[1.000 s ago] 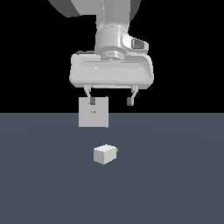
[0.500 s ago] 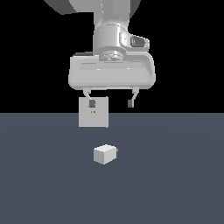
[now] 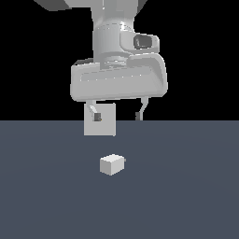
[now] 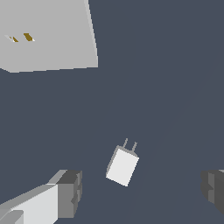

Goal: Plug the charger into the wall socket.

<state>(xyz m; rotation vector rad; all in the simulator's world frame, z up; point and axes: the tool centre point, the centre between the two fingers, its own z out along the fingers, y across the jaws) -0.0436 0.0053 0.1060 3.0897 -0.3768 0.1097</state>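
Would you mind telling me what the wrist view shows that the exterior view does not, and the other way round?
Only the wrist view shows the charger's two prongs, which point off to the right of the wall socket, and the socket's two yellowish holes.

Only the exterior view shows the arm's wrist and the wide body of the gripper, raised above the floor, with one finger overlapping the socket plate in the image.

Both show the charger lying free on the dark floor, apart from the socket, and the open gripper with nothing between its fingers.
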